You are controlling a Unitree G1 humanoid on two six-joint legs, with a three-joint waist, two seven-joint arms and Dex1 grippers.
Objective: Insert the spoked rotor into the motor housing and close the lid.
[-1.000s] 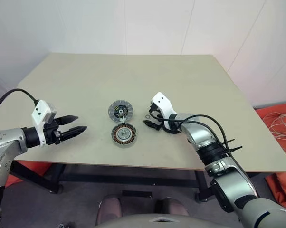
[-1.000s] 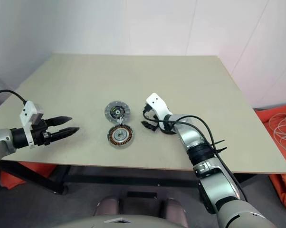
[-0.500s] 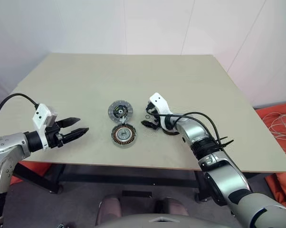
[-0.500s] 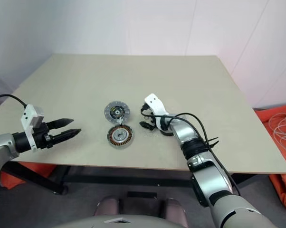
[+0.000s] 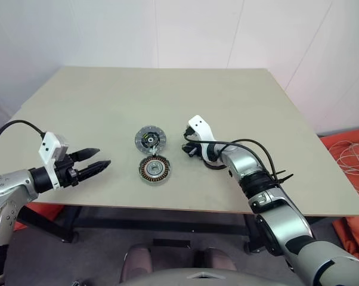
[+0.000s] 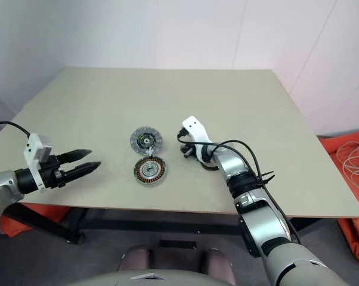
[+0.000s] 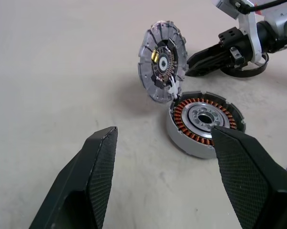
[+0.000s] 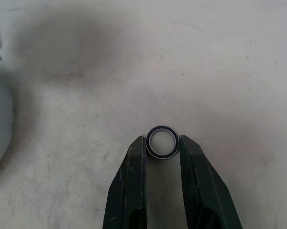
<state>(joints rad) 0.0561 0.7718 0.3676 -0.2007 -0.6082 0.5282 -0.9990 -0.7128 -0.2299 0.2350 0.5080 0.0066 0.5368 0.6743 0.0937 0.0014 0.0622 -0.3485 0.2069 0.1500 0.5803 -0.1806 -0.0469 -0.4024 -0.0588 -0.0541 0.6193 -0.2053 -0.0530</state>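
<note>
Left wrist view showed the left gripper (image 7: 160,179) spread before the motor housing (image 7: 206,123), the lid (image 7: 163,60) propped behind. Farther off, the right gripper (image 8: 162,145) apparently pinched a small ring (image 8: 162,141); a light, tip-only hold might let it slip.

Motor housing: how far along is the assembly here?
Done: nothing that shows. The motor housing sits with its copper windings uncovered, and the lid lies open beside it on the table. In hand: the right gripper pinches a small ring lying on the table, while the left gripper hangs open, holding nothing. Left: seat the spoked rotor, then close the lid.
</note>
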